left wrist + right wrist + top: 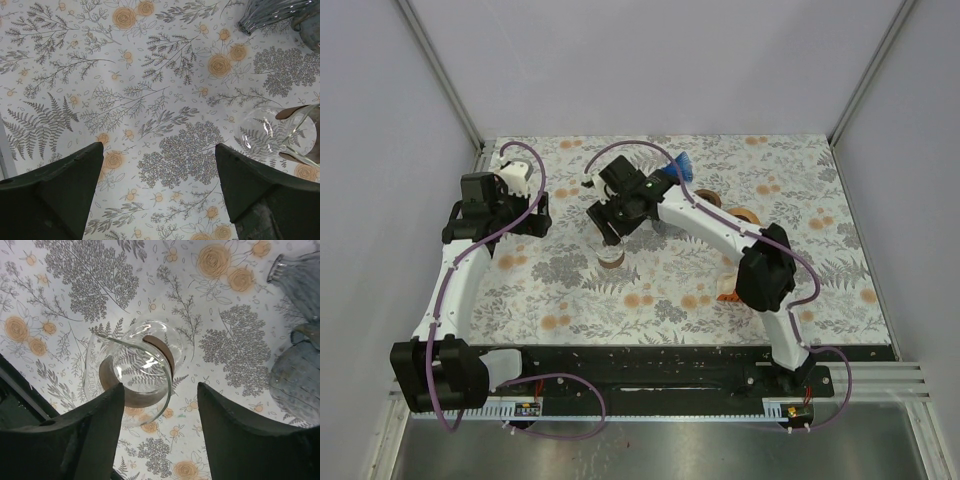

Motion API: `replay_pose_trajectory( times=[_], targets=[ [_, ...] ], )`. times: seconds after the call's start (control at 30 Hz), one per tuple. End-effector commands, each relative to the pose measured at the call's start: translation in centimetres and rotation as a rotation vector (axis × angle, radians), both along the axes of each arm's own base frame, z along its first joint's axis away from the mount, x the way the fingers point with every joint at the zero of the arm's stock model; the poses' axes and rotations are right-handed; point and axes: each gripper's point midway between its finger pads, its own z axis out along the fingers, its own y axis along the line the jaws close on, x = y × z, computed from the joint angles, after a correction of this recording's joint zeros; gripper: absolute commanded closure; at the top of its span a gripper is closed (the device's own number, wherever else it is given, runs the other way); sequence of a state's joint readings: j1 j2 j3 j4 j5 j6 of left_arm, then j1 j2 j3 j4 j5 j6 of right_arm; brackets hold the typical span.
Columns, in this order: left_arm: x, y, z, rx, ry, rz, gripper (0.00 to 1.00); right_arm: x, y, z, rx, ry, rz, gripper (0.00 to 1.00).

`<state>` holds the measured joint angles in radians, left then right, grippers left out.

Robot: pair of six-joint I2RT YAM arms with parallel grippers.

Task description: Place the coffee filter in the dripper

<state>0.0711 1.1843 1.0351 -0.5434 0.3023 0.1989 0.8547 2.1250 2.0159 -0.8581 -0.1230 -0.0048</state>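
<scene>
Item, right claw (160,390): released, its two dark fingers (75,440) standing apart with nothing clamped between them. Item, glass dripper (132,365): clear, with a brown collar (160,352) about its waist, standing on the flowered cloth (100,280) directly beneath this claw. Its wide rim runs under the gap between the fingers and passes behind the tip of the finger on the left of the wrist view; whether that finger touches the glass cannot be told. Item, coffee filter: cannot be made out with certainty in any view; the cloth's pattern shows through the dripper's glass. Item, two blue-grey glass vessels: ahead and to the right of the right claw, one (300,275) at the far corner of its wrist view and one (297,375) at the right edge, both apart from the dripper. Item, left claw (157,146): released, jaws spread wide over bare cloth, nothing between them. The dripper lies off to its right and a little ahead, clear of its right finger. Item, brown round pieces (745,215): on the cloth back along the right arm, well behind the right claw; too small to identify.
</scene>
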Motion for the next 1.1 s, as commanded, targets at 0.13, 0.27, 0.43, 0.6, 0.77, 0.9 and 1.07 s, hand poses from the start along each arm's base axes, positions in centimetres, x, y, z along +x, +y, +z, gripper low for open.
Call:
replay_pose_trajectory(
  times=[0.13, 0.27, 0.43, 0.6, 0.77, 0.9, 1.07],
  targets=[
    [0.6, 0.5, 2.3, 0.022, -0.079, 0.004, 0.03, 3.6, -6.0, 15.8, 0.169, -0.391, -0.142, 0.06],
    [0.5, 0.6, 2.3, 0.024, -0.079, 0.01, 0.03, 8.0, -14.4, 15.2, 0.213, -0.31, -0.391, 0.03],
    [0.4, 0.6, 2.3, 0.014, -0.079, 0.008, 0.03, 12.0, -26.7, 9.2, 0.151, -0.221, -0.751, 0.04],
    [0.4, 0.6, 2.4, 0.007, -0.081, 0.005, 0.03, 12.4, -33.1, 1.5, 0.03, -0.108, -0.92, 0.33],
    [0.4, 0.7, 2.0, 0.007, -0.069, 0.011, 0.03, 12.0, -33.9, -4.0, -0.057, 0.002, -0.937, 0.39],
    [0.4, 1.0, 2.0, 0.013, -0.073, 0.018, 0.03, 11.7, -34.6, -5.7, -0.116, 0.028, -0.955, 0.43],
    [0.4, 1.1, 2.0, 0.011, -0.071, 0.021, 0.03, 12.0, -36.2, -6.8, -0.165, 0.028, -0.981, 0.59]
  ],
)
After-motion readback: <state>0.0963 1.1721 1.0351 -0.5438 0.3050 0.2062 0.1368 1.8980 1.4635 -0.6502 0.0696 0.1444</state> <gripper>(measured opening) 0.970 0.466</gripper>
